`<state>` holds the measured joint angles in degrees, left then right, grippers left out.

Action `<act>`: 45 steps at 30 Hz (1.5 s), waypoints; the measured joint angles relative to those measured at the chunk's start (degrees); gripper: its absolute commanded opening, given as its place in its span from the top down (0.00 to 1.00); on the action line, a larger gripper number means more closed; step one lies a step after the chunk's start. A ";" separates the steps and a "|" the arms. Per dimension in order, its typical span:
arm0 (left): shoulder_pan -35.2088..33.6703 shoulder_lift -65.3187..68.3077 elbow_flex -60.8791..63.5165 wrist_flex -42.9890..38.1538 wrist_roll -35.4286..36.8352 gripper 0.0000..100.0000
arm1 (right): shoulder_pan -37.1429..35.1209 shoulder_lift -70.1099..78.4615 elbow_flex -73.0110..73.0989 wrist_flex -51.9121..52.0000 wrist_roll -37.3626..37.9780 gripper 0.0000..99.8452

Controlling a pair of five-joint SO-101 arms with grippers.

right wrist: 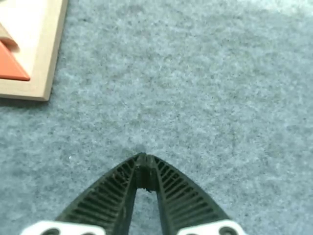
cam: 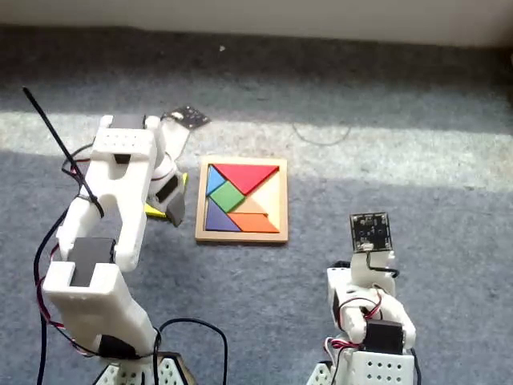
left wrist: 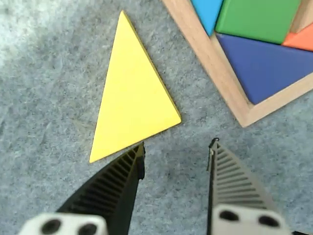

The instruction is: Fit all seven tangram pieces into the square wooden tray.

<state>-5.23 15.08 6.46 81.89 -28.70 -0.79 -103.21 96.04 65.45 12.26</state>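
Step in hand, at a guess: picking up the yellow triangle (left wrist: 132, 93); lies flat on the carpet (left wrist: 44, 63) just beside the tray (left wrist: 224, 73), not touching its rim.

Find the left gripper (left wrist: 177, 144) partly open and empty, low over the carpet; one fingertip just beside the triangle's short edge, the other past its corner. Shift sideways to straddle the piece before closing; pinch across a narrow part near a corner rather than the broad middle, probably too wide for the span; come down square, to avoid skidding or tipping a flat piece on soft pile; keep off the tray rim close by. Once lifted, turn to match the gap and lower flat, not edge first.

Find the right gripper (right wrist: 142, 156) pressed shut on nothing, over carpet near a tray corner; leave there, out of the way.

Inside the tray: red triangle (cam: 244, 175) along the far side; light blue piece (left wrist: 208, 10); green square (left wrist: 257, 17); dark blue triangle (left wrist: 266, 63); orange (left wrist: 301, 39) along the near side; all seated flat. Bare wood (cam: 271, 196) by the rim on the right arm's side; likely the yellow triangle's place. Cannot tell whether one orange piece or two.
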 measured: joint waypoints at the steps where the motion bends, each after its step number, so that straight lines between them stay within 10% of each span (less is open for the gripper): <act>1: 0.00 0.00 1.41 -1.85 -0.09 0.78 | 0.00 0.00 0.00 0.00 0.00 0.99; 19: -0.79 -0.09 8.53 -19.60 -0.97 0.73 | 0.00 0.00 0.00 0.00 0.00 0.99; 45: -1.76 12.66 -7.03 -7.03 -5.45 0.86 | 0.00 0.00 0.00 0.00 0.00 0.99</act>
<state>-6.99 27.74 -0.57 74.86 -34.15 -0.79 -103.21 96.04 65.45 12.26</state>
